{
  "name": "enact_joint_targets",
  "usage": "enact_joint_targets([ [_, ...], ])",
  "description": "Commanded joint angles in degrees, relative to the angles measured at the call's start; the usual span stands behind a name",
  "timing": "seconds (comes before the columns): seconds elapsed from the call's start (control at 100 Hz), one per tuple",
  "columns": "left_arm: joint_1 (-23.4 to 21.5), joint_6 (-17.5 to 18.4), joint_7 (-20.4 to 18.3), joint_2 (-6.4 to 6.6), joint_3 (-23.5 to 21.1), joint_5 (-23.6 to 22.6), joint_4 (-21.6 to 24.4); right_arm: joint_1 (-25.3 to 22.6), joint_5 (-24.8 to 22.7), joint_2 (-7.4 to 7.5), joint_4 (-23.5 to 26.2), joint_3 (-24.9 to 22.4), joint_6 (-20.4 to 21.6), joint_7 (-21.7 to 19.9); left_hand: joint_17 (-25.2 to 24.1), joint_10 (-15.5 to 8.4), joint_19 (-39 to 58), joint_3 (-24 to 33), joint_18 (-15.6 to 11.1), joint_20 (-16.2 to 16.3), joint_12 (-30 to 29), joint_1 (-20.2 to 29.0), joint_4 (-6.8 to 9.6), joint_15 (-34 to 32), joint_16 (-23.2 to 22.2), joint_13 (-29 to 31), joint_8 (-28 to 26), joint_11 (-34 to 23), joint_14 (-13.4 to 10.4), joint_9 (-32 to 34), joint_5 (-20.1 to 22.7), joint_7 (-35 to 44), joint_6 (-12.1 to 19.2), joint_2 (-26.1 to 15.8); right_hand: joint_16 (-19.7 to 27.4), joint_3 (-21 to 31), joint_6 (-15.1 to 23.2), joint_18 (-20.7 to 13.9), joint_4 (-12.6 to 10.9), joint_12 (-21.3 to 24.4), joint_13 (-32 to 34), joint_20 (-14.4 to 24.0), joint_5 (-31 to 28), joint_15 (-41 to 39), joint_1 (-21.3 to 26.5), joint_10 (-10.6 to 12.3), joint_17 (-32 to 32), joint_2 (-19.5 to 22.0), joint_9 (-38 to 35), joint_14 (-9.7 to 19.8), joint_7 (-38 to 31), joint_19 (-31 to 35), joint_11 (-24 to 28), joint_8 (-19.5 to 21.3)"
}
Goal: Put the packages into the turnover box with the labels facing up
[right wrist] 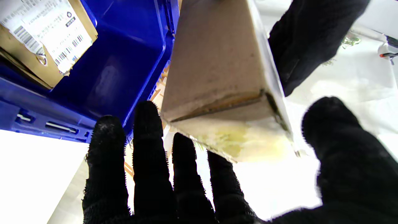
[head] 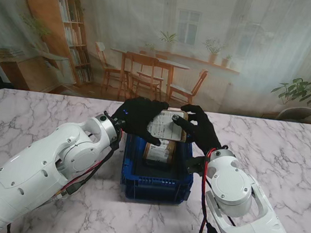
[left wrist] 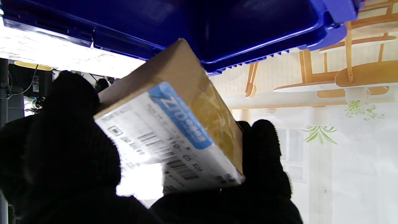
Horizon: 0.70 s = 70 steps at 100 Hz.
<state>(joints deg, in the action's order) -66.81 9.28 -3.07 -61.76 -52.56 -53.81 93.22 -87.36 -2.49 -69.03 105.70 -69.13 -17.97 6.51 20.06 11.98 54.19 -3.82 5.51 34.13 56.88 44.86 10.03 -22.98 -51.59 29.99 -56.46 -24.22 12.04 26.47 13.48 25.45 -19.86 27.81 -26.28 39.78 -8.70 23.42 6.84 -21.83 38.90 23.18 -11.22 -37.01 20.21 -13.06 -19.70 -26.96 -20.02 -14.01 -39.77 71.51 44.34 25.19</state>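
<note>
Over blue turnover box (head: 156, 180), stand view: carton (head: 167, 125) between left hand (head: 139, 117) and right hand (head: 200, 128), label up. Left wrist: fingers (left wrist: 264, 155) clamped on carton. Right wrist: fingers (right wrist: 149, 146) spread beneath, contact unclear. Advice: lower level beside carton already inside (right wrist: 46, 40).

L hand (left wrist: 62, 161) grips labelled package (left wrist: 174, 124) by blue box (left wrist: 217, 31).

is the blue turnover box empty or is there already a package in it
Not empty: the blue plastic turnover box already holds a brown cardboard package, white label facing up.
</note>
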Motion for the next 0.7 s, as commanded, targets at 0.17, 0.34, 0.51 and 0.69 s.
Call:
enact_joint_targets([
  [0.17, 0.33, -2.24, -4.02, -0.03, 0.52, 4.06, 0.97, -4.47, -7.53, 0.78, 1.79, -3.32, 4.65, 1.24, 1.13, -3.32, 1.65, 32.42, -1.98, -0.12, 2.5, 12.77, 2.89, -4.8, -0.01, 4.68, 1.04, -2.19, -2.39, 3.83, 4.28, 2.21, 4.91, -6.95, 6.26, -6.85, 3.74, -3.5, -1.57, 7.83, -14.26, 1.68, 6.46, 13.28, -1.17, 0.71, 11.83, 5.7, 10.5, 1.7, 5.25, -9.46, -16.03, -1.61],
  [0.34, 0.81, -3.99, -8.37, 0.32, 0.66, 6.36, 2.6, -9.6, -15.42, 1.2, 2.1, -6.7, 10.03, 4.85, 1.08, -2.84, 1.66, 31.74, -1.25, -0.25, 0.86, 12.18, 2.84, -4.73, 1.34, 4.89, 2.02, -2.04, -1.63, 4.18, 5.37, 1.44, 4.63, -7.5, 7.44, -8.75, 3.98, -3.41, -2.13, 8.41, -14.76, 1.81, 6.15, 16.41, 0.47, 0.72, 12.88, 7.37, 10.38, 1.68, 6.73, -12.2, -18.29, -1.74],
  [0.51, 1.73, -5.02, -12.86, 0.81, 1.19, 8.56, 3.97, -14.0, -17.78, 0.58, 1.78, -9.58, 13.15, 9.95, 1.48, -2.48, 1.92, 31.5, -0.78, -0.23, 0.1, 11.89, 2.65, -4.69, 2.01, 5.51, 2.99, -1.87, -1.15, 5.14, 6.84, 0.51, 4.58, -7.61, 7.76, -9.54, 4.01, -3.42, -2.36, 8.34, -14.99, 1.86, 5.89, 17.46, 1.32, 0.81, 13.29, 7.71, 10.31, 1.54, 7.11, -13.22, -18.39, -1.72],
  [0.69, 2.98, -6.42, -16.85, 1.31, 2.75, 10.51, 4.16, -16.57, -19.84, -0.23, 0.36, -11.24, 15.79, 15.38, 1.25, -2.25, 1.77, 32.11, -0.13, -0.35, -0.93, 10.92, 2.94, -3.95, 2.84, 5.59, 4.22, -1.25, -0.5, 5.39, 8.0, -1.18, 4.33, -7.56, 7.95, -10.12, 4.17, -3.33, -2.51, 8.31, -15.09, 1.89, 5.53, 18.28, 1.8, 0.94, 13.81, 7.91, 10.23, 1.65, 7.59, -14.36, -18.47, -1.75],
])
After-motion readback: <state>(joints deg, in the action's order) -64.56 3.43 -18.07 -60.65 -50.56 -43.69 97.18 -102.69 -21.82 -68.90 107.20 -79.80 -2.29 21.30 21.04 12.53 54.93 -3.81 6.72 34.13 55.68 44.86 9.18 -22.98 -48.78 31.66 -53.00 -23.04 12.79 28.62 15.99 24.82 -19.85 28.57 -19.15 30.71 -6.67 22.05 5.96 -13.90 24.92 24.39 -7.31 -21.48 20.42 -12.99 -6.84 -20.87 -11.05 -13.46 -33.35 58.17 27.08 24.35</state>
